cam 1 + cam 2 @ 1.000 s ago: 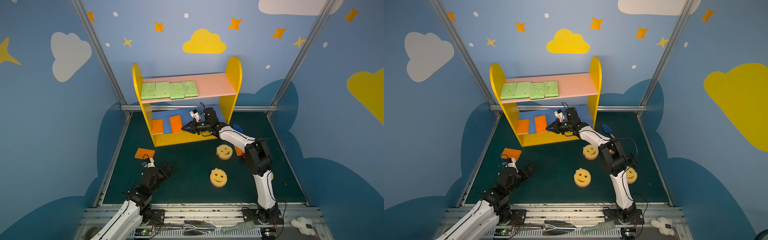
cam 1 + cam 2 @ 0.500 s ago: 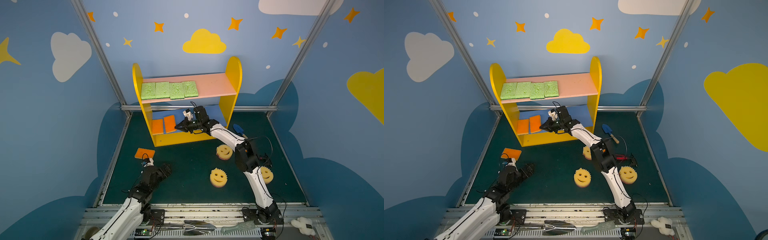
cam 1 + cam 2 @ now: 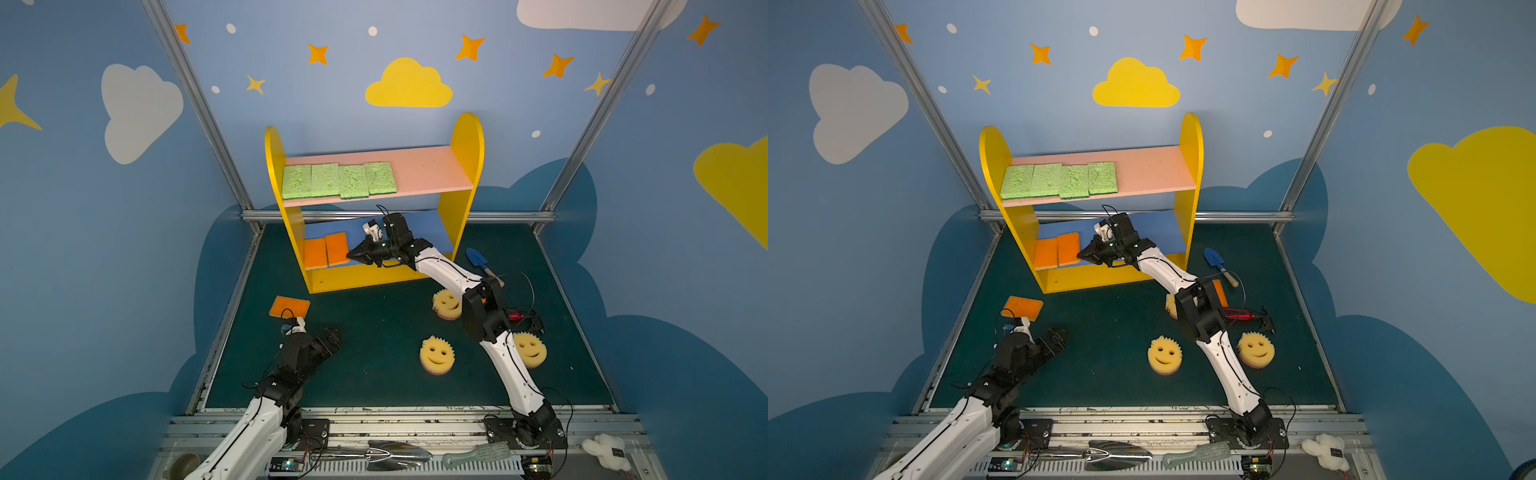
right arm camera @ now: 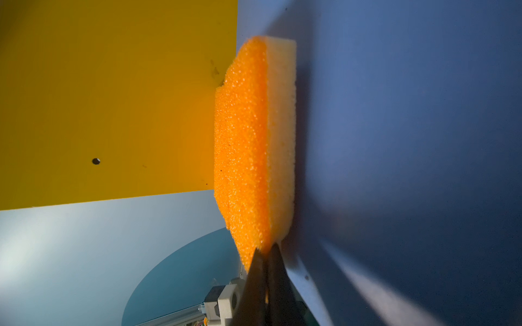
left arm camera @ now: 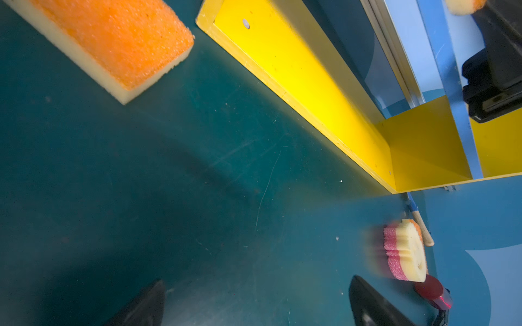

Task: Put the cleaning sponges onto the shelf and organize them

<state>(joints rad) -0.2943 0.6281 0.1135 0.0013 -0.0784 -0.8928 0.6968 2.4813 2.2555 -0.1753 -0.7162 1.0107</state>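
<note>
Sponges are grouped by kind, I reckon. Four green sponges lie edge to edge at the left end of the pink board of the shelf, and two orange sponges sit side by side at the left end of the blue board. The right tool is clenched, with its tips touching the corner of the orange one farther from the side panel; that looks to me like a nudge to square the row, not a grip. The left tool hangs released near the table's front-left corner, close to a loose orange sponge by the left edge. Three smiley sponges lie toward the table's right side. One is partly hidden behind the right arm, with a fourth orange sponge and a blue toy shovel nearby.
</note>
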